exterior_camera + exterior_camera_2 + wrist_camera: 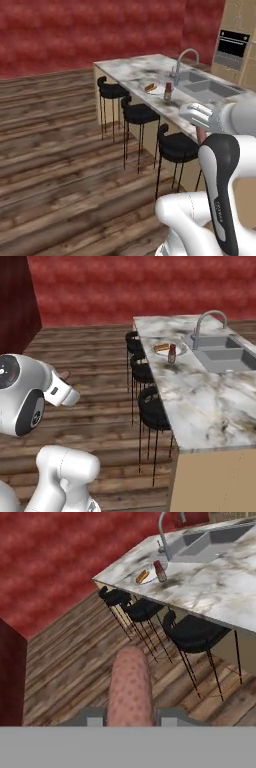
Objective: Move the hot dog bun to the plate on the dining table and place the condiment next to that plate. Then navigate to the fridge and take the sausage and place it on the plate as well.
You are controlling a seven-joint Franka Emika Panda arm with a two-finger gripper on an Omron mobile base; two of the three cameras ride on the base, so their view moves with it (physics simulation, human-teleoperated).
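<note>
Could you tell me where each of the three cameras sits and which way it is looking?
Left base view: behind the arm's left, facing the dining table; white arm lower right.
Right base view: behind its right, same table, plate and condiment; arm lower left.
Hand view: along the gripper, jaws shut on the sausage, toward the stools.
All share the hot dog bun.
</note>
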